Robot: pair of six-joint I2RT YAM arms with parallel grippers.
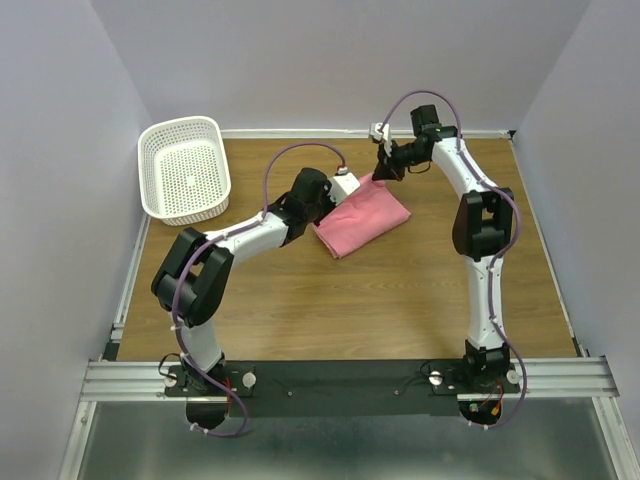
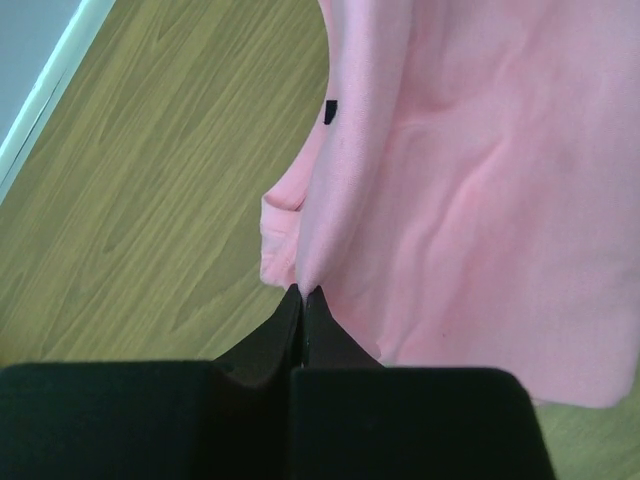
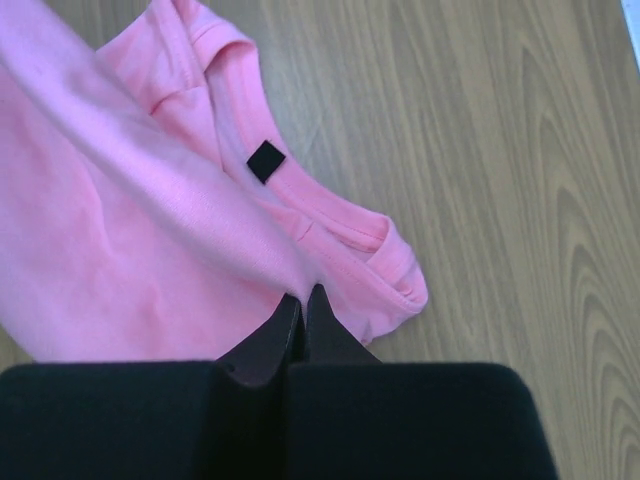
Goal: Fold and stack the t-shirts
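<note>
A salmon-pink t-shirt [image 1: 362, 219] lies partly folded on the wooden table near its middle back. My left gripper [image 1: 338, 197] is shut on the shirt's left edge; in the left wrist view the closed fingertips [image 2: 303, 293] pinch a fold of the shirt [image 2: 480, 200] below the dark label [image 2: 330, 111]. My right gripper [image 1: 384, 172] is shut on the shirt's far corner; in the right wrist view its tips [image 3: 303, 295] pinch the shirt [image 3: 130, 250] beside the neck rim and the dark label [image 3: 266, 160].
A white perforated basket [image 1: 185, 168] stands at the back left of the table [image 1: 330, 310]. The walls close the table on the left, back and right.
</note>
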